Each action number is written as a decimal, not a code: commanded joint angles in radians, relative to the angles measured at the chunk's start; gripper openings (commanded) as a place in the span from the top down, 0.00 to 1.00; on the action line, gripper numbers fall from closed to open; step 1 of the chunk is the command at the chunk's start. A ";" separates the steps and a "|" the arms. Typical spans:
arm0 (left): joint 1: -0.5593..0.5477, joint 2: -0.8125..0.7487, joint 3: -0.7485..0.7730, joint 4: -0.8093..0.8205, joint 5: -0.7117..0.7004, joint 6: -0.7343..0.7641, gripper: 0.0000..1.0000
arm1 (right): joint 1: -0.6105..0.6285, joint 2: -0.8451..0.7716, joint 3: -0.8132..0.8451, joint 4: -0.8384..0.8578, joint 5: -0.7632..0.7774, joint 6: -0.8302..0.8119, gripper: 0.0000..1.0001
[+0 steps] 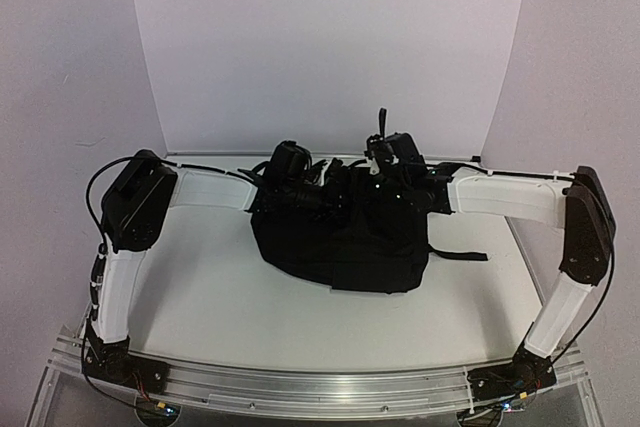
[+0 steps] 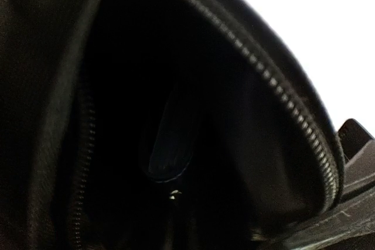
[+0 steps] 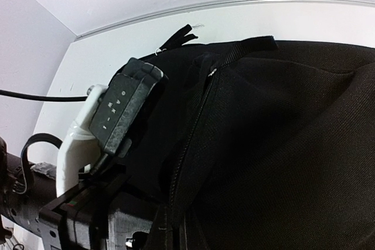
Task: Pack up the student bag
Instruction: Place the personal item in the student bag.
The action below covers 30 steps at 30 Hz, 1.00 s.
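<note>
A white table (image 1: 220, 287) is seen, closed in behind and at the sides by smooth, matte white backdrop panels (image 1: 330, 47). Just beneath both grippers, and spreading from them toward the arm bases, the student bag (image 1: 340, 242) is laid flat: a large, soft, plain black backpack of coarse woven fabric, slumped and creased, with rounded corners. Its open top is turned toward the far panel, where the grippers meet it, and its base toward the arm bases (the long axis seems to run the same way, though the overhead view foreshortens it).

The left gripper (image 1: 310, 195) is sunk into the mouth of the bag; only the dark interior is shown by its wrist camera, so the spread of its fingers cannot be told. The right gripper (image 1: 382, 165) is set at the top edge of the bag, beside the left one, with its fingers closed; whether fabric is pinched between them cannot be made out.

A curved, metal-toothed zipper (image 2: 281, 98) is seen arching over the left gripper. A flat black webbing strap (image 1: 455, 255) is trailed out on the table, on the near side of the right gripper.
</note>
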<state>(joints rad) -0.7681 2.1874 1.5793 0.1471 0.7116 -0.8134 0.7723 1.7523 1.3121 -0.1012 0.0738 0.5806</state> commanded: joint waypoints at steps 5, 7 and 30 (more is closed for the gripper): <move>0.088 -0.279 -0.231 0.057 -0.003 0.007 0.63 | 0.027 -0.118 0.012 0.065 0.035 -0.037 0.67; 0.111 -0.339 -0.282 0.016 -0.009 0.022 0.59 | 0.019 -0.143 0.024 0.027 0.085 -0.049 0.61; 0.205 -0.193 -0.041 -0.112 0.052 0.075 0.34 | -0.292 0.207 0.267 0.060 -0.401 -0.027 0.43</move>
<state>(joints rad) -0.5621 1.9747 1.4728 -0.0083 0.7289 -0.7341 0.4915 1.9403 1.5429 -0.1055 -0.2210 0.5294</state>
